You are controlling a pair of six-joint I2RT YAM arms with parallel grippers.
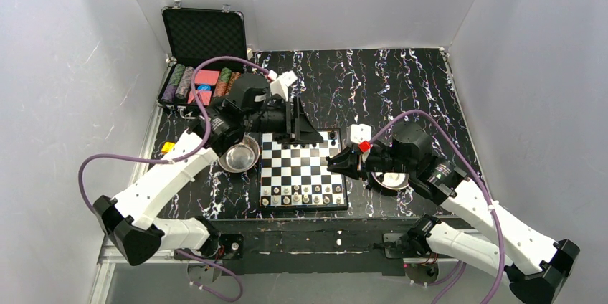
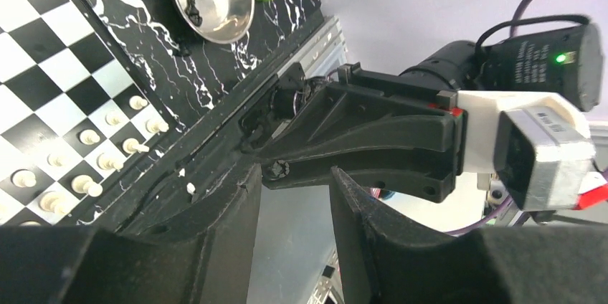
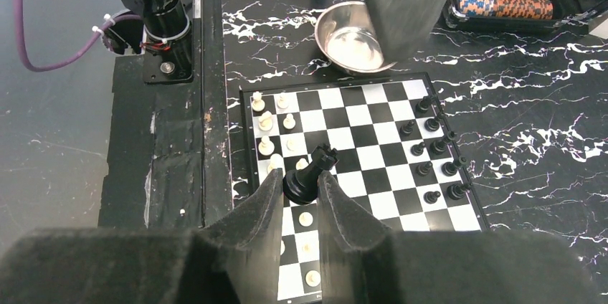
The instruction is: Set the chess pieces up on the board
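The board (image 1: 301,162) lies centre-frame in the overhead view, where the finger gaps are unreadable. The left wrist view shows the left gripper (image 2: 294,207), slightly parted and empty. The right wrist view shows the right gripper (image 3: 297,183) pinching a tilted black piece (image 3: 308,175) at lower centre, over the board.

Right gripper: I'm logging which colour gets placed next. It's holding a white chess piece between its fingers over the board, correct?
Not white. The right wrist view shows the right gripper shut on a black chess piece, held over the board.
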